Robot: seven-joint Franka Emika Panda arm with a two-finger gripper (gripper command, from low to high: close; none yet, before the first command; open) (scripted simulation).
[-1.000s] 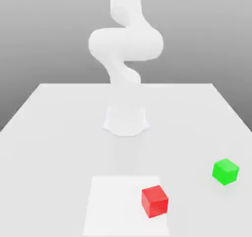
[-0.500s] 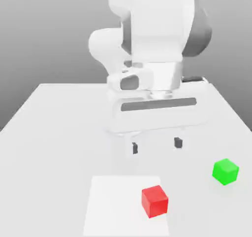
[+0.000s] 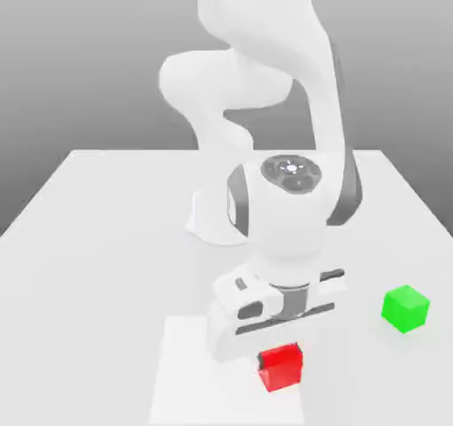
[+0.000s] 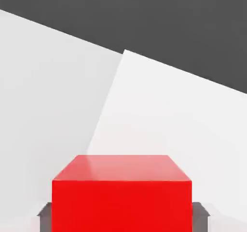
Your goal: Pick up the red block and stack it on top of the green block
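In the hand view, the red block (image 4: 121, 192) sits closest, its top face and one side face lit, with a dark finger pad (image 4: 45, 215) showing flush against each of its two sides. The gripper (image 3: 281, 355) is closed on the red block, its fingers clamped to opposite faces. In the exterior view the same block rests at the near edge of the scene, on a slightly brighter square patch (image 3: 190, 371) of the tabletop (image 3: 97, 229), and the white hand body lies directly above it, covering its upper part. The block looks to be touching the surface, though the contact line is hard to judge. Off toward the exterior view's right and a little farther back, the green block (image 3: 405, 308) stands alone on the tabletop, well apart from the red one. Behind the hand, the arm (image 3: 292, 123) folds steeply down from its base (image 3: 208, 220), set at the middle of the tabletop, against a plain grey backdrop.
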